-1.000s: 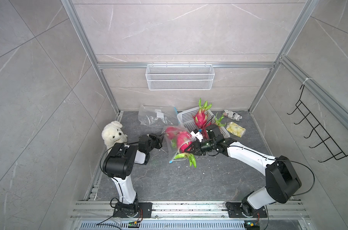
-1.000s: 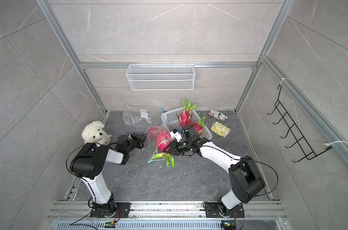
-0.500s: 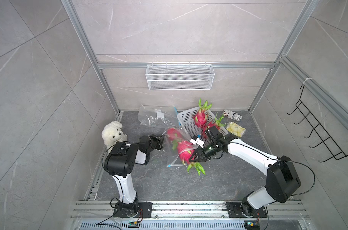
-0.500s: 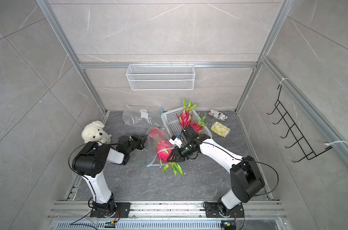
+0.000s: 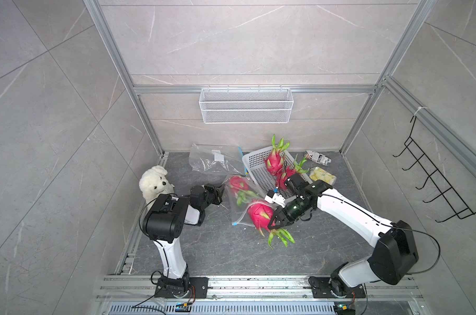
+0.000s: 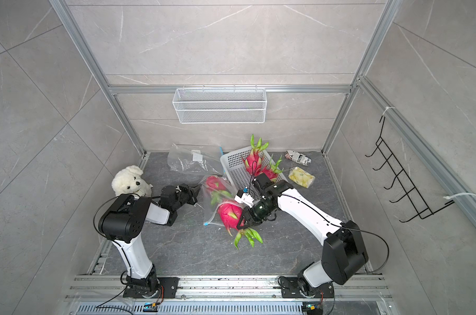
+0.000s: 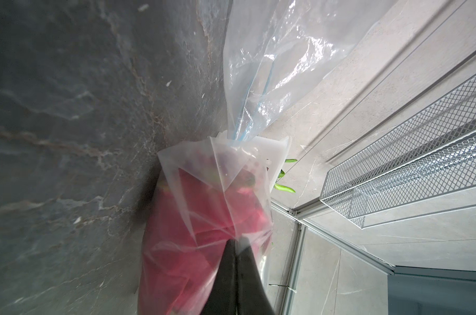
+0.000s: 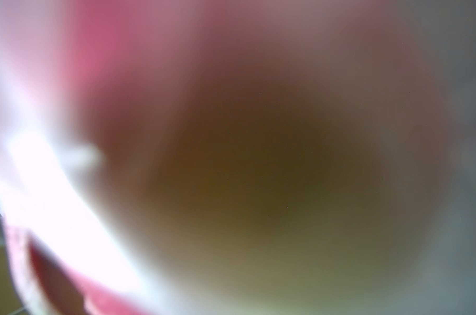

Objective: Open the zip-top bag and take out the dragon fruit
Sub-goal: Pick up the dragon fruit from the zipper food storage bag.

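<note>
Pink dragon fruit (image 5: 260, 215), sharp overhead, wrist blurred

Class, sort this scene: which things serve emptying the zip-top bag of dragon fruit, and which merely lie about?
Job: zip-top bag pinched by left gripper; dragon fruit in right gripper; second fruit inside; white basket with two fruits.
Lying about: plush dog; empty bag; printed packet; yellow packet; wire shelf; hook rack.
</note>
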`<state>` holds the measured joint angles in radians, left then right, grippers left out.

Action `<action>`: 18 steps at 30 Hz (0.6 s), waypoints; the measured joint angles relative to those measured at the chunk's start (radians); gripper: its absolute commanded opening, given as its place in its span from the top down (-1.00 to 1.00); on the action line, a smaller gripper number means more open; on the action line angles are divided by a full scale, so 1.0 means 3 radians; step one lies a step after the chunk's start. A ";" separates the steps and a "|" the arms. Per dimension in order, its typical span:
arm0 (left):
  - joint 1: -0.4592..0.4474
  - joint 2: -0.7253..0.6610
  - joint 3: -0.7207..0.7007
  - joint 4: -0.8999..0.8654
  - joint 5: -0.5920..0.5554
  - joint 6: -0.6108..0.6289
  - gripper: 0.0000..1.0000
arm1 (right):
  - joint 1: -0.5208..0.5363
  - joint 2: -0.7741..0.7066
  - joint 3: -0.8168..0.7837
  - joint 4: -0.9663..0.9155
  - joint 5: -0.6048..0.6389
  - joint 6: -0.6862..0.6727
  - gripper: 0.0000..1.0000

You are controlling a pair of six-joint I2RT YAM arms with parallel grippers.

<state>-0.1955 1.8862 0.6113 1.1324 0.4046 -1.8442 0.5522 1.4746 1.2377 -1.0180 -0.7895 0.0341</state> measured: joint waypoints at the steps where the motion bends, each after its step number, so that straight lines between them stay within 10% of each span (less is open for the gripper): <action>1: 0.0000 0.0000 0.0000 0.0008 0.0000 0.0000 1.00 | -0.0001 -0.0051 0.0064 -0.0042 -0.0001 -0.0036 0.82; 18: 0.0607 -0.0413 -0.0155 -0.0127 -0.0039 0.0027 1.00 | -0.0085 -0.0276 0.0242 -0.0318 0.0830 -0.0089 0.82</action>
<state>-0.0135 1.7622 0.5648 1.0943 0.3927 -1.8362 0.5266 1.3918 1.3102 -1.1133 -0.5404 0.0074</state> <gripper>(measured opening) 0.047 0.231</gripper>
